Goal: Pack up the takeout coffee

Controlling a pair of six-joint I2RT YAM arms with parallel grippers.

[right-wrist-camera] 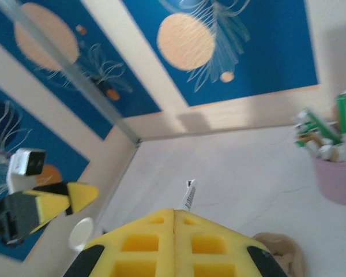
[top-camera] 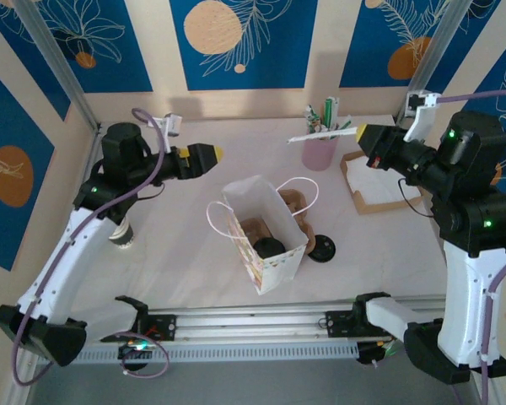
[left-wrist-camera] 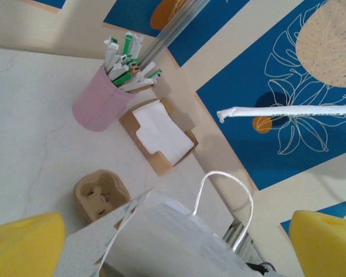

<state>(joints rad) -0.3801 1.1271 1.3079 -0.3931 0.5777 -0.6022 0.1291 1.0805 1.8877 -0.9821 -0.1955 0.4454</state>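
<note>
**Inspector:** Where was the takeout coffee (top-camera: 268,247)?

**Recorder:** Inside the open paper bag (top-camera: 278,266), which stood at the middle of the table (top-camera: 177,270). From the top view only the cup's black lid could be seen.

**Inspector:** State of the left fingers (left-wrist-camera: 23,245)?

**Recorder:** Spread wide, with nothing between them. They were above the table at 10 o'clock from the bag and apart from it.

**Inspector:** And the right fingers (right-wrist-camera: 144,242)?

**Recorder:** Pressed together, pinching a wrapped straw (top-camera: 316,133). Its free end pointed toward 9 o'clock and passed above the pink straw cup (top-camera: 319,150).

**Inspector:** Other items noted?

**Recorder:** A loose black lid (top-camera: 322,247) lay flat at 3 o'clock, just beside the bag. A lidless cup (top-camera: 122,236) stood at 9 o'clock, well apart, partly hidden by the left arm. A brown cup carrier (left-wrist-camera: 102,195) sat just behind the bag at 1 o'clock. A napkin tray (top-camera: 375,186) sat at 2 o'clock, near the pink cup.
</note>
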